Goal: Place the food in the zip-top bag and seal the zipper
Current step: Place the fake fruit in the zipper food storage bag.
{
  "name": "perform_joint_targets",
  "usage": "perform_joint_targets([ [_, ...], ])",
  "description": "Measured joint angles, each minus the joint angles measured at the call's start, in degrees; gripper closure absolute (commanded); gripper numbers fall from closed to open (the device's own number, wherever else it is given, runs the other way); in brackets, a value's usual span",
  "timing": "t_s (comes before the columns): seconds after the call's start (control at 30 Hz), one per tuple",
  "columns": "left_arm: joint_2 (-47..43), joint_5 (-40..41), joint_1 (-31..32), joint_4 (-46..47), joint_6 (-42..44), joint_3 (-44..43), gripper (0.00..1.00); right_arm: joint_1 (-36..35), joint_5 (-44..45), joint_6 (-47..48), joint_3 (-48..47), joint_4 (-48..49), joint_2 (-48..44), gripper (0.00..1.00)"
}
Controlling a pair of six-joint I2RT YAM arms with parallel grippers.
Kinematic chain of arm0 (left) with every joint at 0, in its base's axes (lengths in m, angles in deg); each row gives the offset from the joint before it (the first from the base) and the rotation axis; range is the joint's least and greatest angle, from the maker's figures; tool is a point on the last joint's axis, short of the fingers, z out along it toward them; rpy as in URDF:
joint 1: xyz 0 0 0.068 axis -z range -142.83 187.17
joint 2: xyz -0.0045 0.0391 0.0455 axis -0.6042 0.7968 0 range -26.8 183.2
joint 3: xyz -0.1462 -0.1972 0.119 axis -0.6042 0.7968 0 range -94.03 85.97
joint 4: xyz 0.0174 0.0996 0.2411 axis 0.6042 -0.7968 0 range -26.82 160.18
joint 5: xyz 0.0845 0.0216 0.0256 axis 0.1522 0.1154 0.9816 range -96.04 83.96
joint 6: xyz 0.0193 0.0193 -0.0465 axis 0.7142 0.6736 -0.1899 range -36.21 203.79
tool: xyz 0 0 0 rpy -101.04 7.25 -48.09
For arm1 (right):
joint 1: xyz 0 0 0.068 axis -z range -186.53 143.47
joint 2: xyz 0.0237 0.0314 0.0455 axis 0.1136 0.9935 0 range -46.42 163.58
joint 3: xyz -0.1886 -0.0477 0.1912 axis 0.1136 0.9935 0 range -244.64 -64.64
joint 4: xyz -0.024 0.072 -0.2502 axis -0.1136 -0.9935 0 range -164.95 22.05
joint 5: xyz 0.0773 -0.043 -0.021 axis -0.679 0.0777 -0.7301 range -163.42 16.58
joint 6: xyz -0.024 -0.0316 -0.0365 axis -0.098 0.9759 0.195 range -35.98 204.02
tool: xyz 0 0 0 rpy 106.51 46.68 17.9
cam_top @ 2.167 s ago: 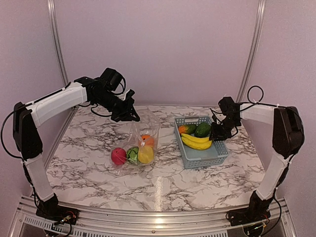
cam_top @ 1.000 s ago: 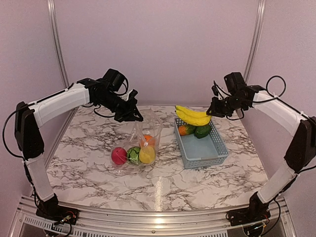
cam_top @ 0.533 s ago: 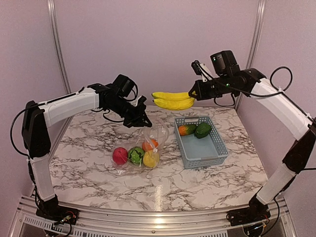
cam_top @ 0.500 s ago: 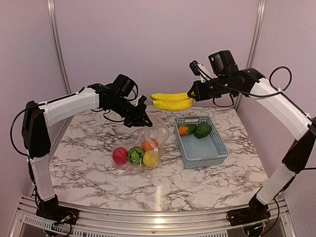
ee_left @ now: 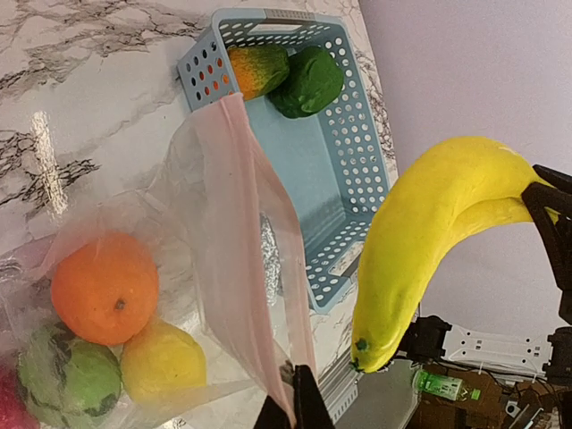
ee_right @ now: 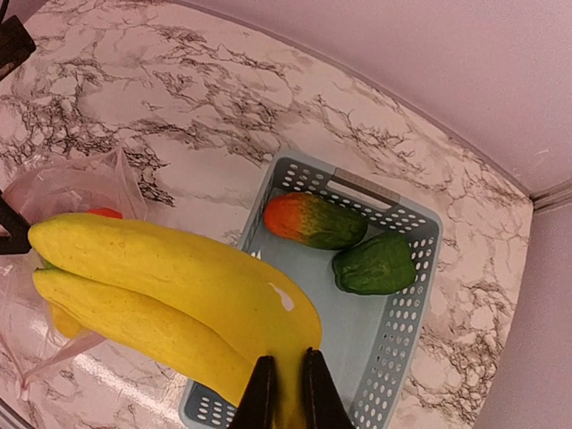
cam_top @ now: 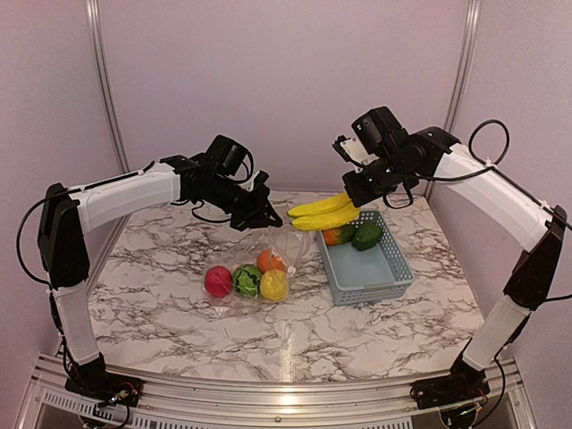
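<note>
Over the marble table (cam_top: 179, 322), the left gripper (cam_top: 268, 217) pinches the zip-top bag (cam_top: 288, 248) open by its mouth edge while the right gripper (cam_top: 355, 192), clamped on the banana (cam_top: 322, 214), hangs it just above the opening, so this looks like the loading step, and next it likely needs a tip-first lowering inside.

Bright, soft overhead light, shadows faint. White glare streaks the table (cam_top: 288, 344), well nearer the camera than the right gripper (cam_top: 356, 192). A small sheen sits on the banana (ee_right: 179, 264) just above that claw's fingers. Focus crisp throughout.

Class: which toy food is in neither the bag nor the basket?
The yellow banana bunch, gripped in the air by the right pincer; every other piece lies in the bag or basket.
</note>
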Motion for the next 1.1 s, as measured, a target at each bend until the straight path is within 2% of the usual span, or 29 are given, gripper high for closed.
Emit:
perform_joint_targets([
  [0.2, -0.2, 1.5, 1.5, 1.5, -1.3, 0.0, 1.0, -1.3, 3.3, 0.4, 0.0, -1.2, 0.6, 1.0],
  [0.4, -0.2, 2.1, 3.2, 1.7, -2.0, -1.0, 1.0, -5.0, 4.6, 0.1, -3.9, -3.6, 6.8, 0.98],
  [0.5, -0.2, 2.1, 3.6, 2.1, -2.1, -1.7, 1.0, -5.6, 2.7, -2.1, -5.1, -3.7, 8.9, 0.96],
  [0.67, -0.2, 2.5, 3.7, 2.3, -2.1, -1.9, 1.0, -5.7, -5.3, -8.0, -5.0, -2.1, 9.2, 0.92],
  [0.77, -0.2, 2.7, 3.6, 2.3, -2.1, -1.9, 1.0, -5.5, -10.4, -11.5, -4.1, 0.0, 9.2, 0.84],
  [0.83, -0.2, 3.0, 3.6, 2.4, -2.1, -1.8, 1.0, -5.5, -14.3, -13.6, -3.0, 1.7, 9.2, 0.66],
  [0.9, -0.2, 3.0, 3.6, 2.5, -2.1, -1.8, 1.0, -5.5, -17.7, -15.5, -2.3, 2.9, 9.4, 0.55],
  [1.0, -0.6, 3.5, 3.6, 2.8, -2.1, -1.4, 1.0, -5.1, -23.6, -17.5, -1.4, 4.8, 9.5, 0.46],
  [1.1, -1.1, 4.0, 3.6, 3.0, -1.9, -0.8, 1.0, -4.4, -28.7, -19.0, -0.3, 6.4, 9.5, 0.45],
])
